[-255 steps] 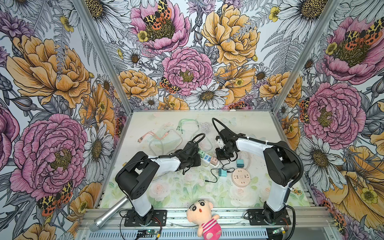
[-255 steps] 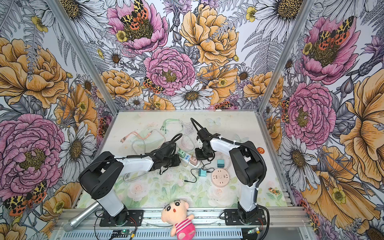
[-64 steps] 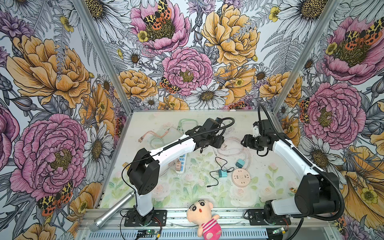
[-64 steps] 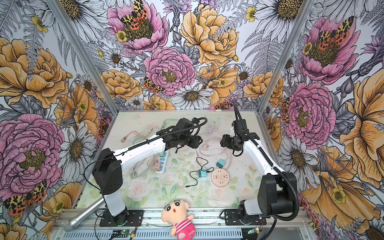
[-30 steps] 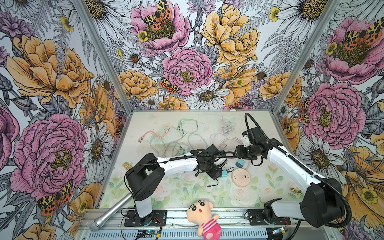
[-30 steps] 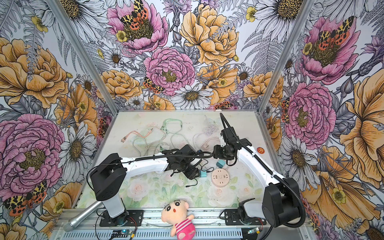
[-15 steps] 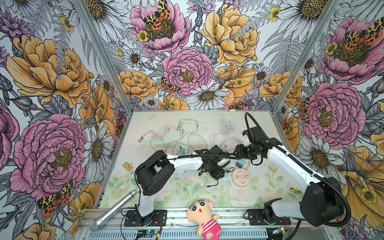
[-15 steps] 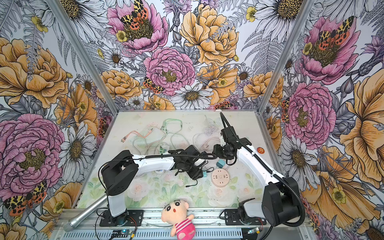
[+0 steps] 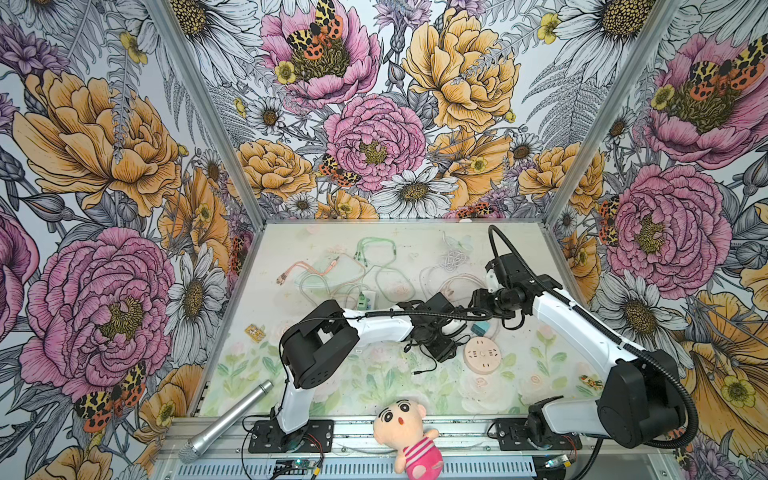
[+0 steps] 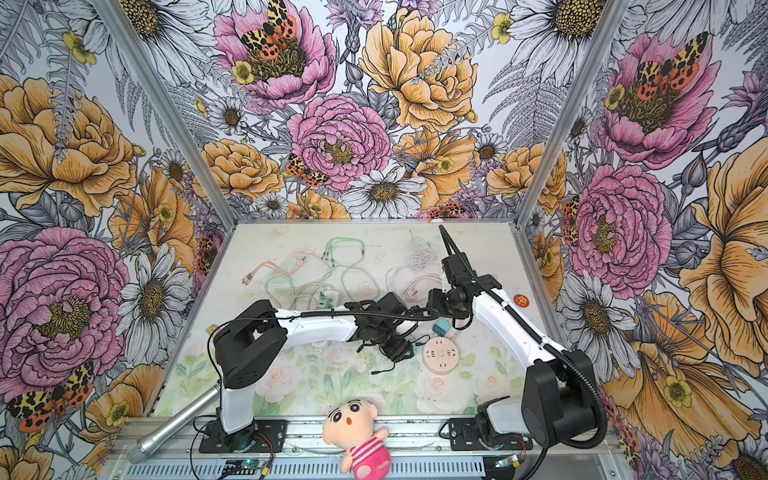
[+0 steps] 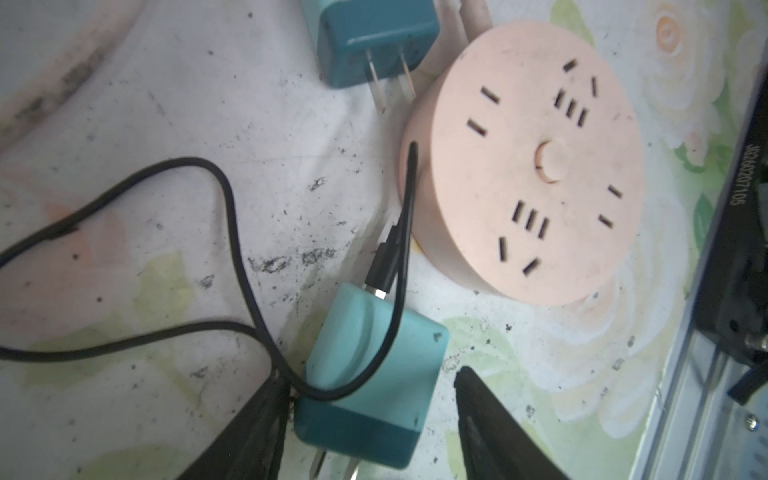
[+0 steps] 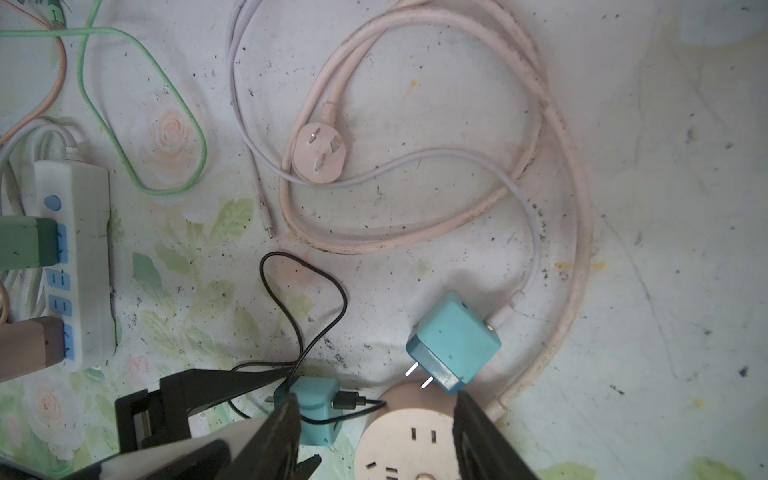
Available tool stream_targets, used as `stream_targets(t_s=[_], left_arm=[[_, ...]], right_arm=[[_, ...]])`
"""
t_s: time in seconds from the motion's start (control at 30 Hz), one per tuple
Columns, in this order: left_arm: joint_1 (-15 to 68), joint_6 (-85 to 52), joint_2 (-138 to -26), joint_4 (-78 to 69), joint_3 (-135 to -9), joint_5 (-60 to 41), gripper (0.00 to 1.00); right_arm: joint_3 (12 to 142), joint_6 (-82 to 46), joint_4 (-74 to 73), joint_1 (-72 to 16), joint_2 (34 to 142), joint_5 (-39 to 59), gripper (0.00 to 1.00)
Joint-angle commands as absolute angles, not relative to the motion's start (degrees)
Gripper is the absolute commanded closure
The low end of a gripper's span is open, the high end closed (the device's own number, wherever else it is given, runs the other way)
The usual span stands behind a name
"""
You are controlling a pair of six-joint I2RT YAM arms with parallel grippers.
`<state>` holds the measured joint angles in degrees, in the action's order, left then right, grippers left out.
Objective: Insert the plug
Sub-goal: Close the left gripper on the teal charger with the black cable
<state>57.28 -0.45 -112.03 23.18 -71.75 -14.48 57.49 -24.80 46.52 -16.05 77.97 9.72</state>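
A teal plug [image 11: 374, 353] with a black cable lies on the mat beside the round pink socket [image 11: 536, 174]; the same plug [image 12: 313, 399] shows in the right wrist view. My left gripper [image 11: 368, 376] is open and straddles it, one finger close against its side and the other apart. In both top views the left gripper [image 9: 440, 348] covers this plug. A second teal plug [image 12: 457, 340] with a white cable rests with its prongs at the rim of the socket [image 12: 411, 436]. My right gripper [image 12: 376, 397] hangs open above that socket with nothing between its fingers.
A white power strip [image 12: 75, 266] with a green and a tan adapter plugged in lies behind the left arm. A pink cord with a three-pin plug [image 12: 318, 156] coils at the back. A plush doll [image 9: 405, 432] and a microphone [image 9: 226, 422] lie at the front rail.
My left gripper has shifted slightly right and settled round the teal plug with the black cable, its elbow swinging right. Both grippers' jaws have widened a little. The right arm has barely moved.
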Motion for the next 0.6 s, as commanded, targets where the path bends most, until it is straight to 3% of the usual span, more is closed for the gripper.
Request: stream_targets(t_s=[0.0,0.33,0.57], left_arm=[[58.4,0.7,-112.9,21.8,-71.4,-14.5,0.35],[60.8,1.5,-113.4,20.8,-70.0,-9.2,0.37],[61.4,-0.1,-113.4,16.4,-68.0,-5.3,0.51]], right_arm=[[59.1,-24.6,46.0,-15.9,79.1,8.5,0.39],[59.4,-25.2,46.0,-15.9,79.7,8.5,0.39],[59.3,-25.8,45.9,-15.9,79.8,8.9,0.39]])
